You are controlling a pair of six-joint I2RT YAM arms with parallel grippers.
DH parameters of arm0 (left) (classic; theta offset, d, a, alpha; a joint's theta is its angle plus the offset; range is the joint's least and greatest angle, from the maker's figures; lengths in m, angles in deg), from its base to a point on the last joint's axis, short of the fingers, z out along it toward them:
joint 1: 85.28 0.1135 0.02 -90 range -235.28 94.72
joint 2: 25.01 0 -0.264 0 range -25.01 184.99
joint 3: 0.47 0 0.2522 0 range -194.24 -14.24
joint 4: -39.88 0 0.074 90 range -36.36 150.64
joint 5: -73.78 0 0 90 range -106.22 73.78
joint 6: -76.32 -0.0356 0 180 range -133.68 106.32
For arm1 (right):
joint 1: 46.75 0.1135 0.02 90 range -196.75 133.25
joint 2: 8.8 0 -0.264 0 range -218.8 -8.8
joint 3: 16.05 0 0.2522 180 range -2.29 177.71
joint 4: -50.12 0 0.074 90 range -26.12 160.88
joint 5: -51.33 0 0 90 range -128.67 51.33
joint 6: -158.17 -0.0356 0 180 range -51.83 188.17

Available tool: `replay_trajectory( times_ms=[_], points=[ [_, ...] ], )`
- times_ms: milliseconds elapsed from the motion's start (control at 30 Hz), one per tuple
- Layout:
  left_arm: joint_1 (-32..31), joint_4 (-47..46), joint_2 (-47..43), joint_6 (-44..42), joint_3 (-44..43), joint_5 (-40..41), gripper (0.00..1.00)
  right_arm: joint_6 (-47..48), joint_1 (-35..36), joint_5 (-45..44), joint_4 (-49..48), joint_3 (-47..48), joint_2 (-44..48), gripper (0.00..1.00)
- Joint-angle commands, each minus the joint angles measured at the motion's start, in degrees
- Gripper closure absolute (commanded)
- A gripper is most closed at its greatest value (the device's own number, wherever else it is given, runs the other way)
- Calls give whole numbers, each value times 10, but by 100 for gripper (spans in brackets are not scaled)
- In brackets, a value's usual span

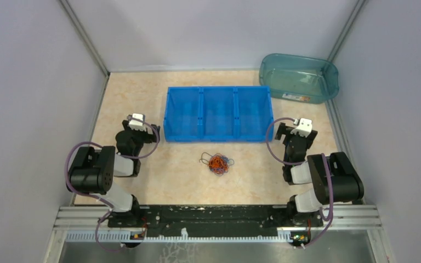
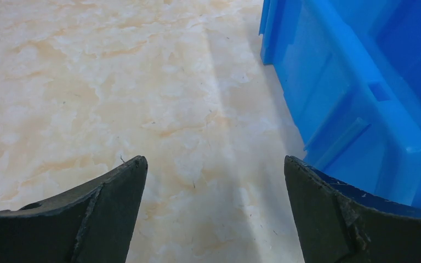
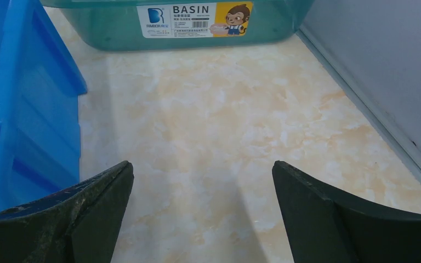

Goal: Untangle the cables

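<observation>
Jaws spread wide and holding nothing, my left gripper (image 2: 214, 159) and right gripper (image 3: 202, 163) hover at either end of the blue bin (image 1: 217, 112), while the cables (image 1: 217, 163) lie tangled on the table (image 1: 164, 181) just in front of it, between my arms.

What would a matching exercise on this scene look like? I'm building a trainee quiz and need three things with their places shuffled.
Things:
1. cables
2. blue bin
3. teal basin

Places:
A. far right corner of the table
B. table centre, three compartments side by side
C. loose tangle just on the bin's near side

Pairs: 1-C, 2-B, 3-A
</observation>
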Motion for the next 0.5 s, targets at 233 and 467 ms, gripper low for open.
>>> replay_trajectory(
  times_ms=[233, 467],
  points=[
    [-2, -17, -3, -3, 2, 4, 0, -3, -1, -23, -71, -32, 64, 1],
    [11, 96, -71, 9, -22, 3, 0, -91, -1, -94, 333, 78, 282, 1]
  ],
)
